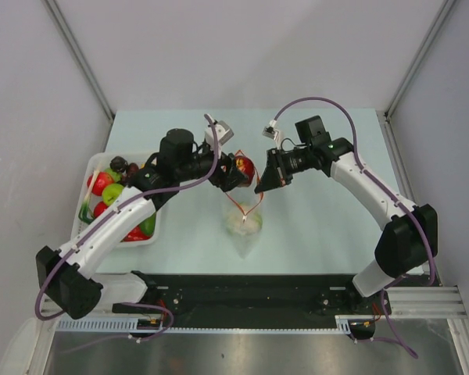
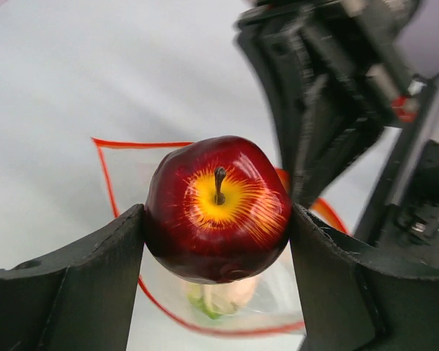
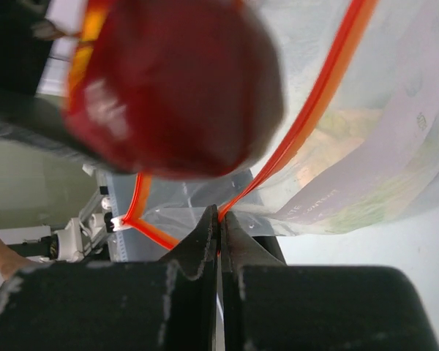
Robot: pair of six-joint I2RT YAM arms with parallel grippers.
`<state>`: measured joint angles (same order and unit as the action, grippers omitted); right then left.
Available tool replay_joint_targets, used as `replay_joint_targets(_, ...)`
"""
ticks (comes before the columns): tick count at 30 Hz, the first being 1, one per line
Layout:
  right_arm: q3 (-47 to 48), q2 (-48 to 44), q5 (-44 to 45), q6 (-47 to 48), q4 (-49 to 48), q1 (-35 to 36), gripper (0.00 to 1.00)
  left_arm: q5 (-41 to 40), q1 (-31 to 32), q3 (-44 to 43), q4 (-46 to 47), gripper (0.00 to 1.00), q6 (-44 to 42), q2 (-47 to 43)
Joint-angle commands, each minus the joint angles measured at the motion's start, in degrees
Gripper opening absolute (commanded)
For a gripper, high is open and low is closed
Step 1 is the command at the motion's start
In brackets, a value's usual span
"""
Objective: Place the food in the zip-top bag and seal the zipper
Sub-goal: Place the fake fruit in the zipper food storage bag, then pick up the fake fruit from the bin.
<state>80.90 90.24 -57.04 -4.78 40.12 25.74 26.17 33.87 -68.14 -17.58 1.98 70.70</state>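
Note:
My left gripper (image 1: 236, 170) is shut on a red apple (image 2: 218, 207) with a yellow top and holds it above the open mouth of the clear zip-top bag (image 1: 245, 224). The apple also shows in the top view (image 1: 245, 168) and blurred in the right wrist view (image 3: 172, 88). My right gripper (image 1: 260, 189) is shut on the bag's orange-red zipper strip (image 3: 307, 121) and holds that edge up; its jaws are pressed together on it (image 3: 219, 216). A whitish lump with green (image 2: 219, 298) lies inside the bag. More food (image 1: 113, 195) is in the white tray.
The white tray (image 1: 152, 237) stands at the left of the pale table, under my left arm. A black rail (image 1: 242, 293) runs along the near edge. Grey walls enclose the table on three sides.

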Motion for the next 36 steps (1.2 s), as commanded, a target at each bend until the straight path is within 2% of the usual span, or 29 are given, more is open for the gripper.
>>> replay_joint_targets(1,1.1,0.6,-3.9,-2.7,-2.6,-1.7,0.00,-8.5,0.1,-0.2,3.9,0.64,-1.8,2.2)
replay_joint_targets(4,1.1,1.7,-6.1,-4.7,-3.7,-3.0,0.00,-10.4,0.1,-3.1,2.7,0.79,-1.9,4.5)
replay_joint_targets(5,0.9,2.0,-6.3,-5.2,-4.0,-3.1,0.00,-10.0,0.1,-3.8,1.6,0.90,-3.2,4.8)
replay_joint_targets(7,0.9,2.4,-6.7,-6.4,-4.7,-3.7,0.00,-10.1,0.1,-5.0,0.6,1.00,-3.4,4.4)
replay_joint_targets(14,-0.1,4.1,-7.3,-8.9,-5.8,-4.4,0.00,-10.4,-2.0,-5.3,-3.3,1.00,-2.3,0.2)
replay_joint_targets(17,-0.4,3.6,-6.6,-8.5,-5.8,-4.5,0.00,-9.5,-6.4,-5.4,-5.4,1.00,-1.0,-2.7)
replay_joint_targets(20,-0.5,2.8,-5.5,-7.9,-5.5,-4.5,0.00,-7.4,-14.7,-6.1,-10.9,1.00,-1.2,-4.0)
replay_joint_targets(21,-0.4,2.6,-5.2,-7.7,-5.5,-4.5,0.00,-6.9,-19.4,-6.6,-12.5,1.00,-1.9,-4.4)
replay_joint_targets(27,0.4,2.4,-1.0,-4.4,-2.7,-3.0,0.00,-2.5,-40.5,-9.5,-27.5,1.00,-14.1,-3.7)
replay_joint_targets(28,0.4,2.1,-0.4,-4.0,-2.4,-2.5,0.00,-2.0,-42.6,-10.0,-31.4,1.00,-16.2,-3.2)
replay_joint_targets(31,-0.2,1.6,0.7,-3.3,-1.9,-2.2,0.00,-3.4,-50.0,-10.9,-35.7,1.00,-21.4,-0.8)
replay_joint_targets(33,-0.3,1.6,0.9,-3.1,-1.7,-2.1,0.00,-4.0,-55.0,-10.9,-36.4,1.00,-23.4,-0.1)
replay_joint_targets(36,-0.4,1.4,1.0,-2.7,-1.4,-1.9,0.00,-3.9,-58.7,-11.4,-38.0,0.99,-27.2,2.6)
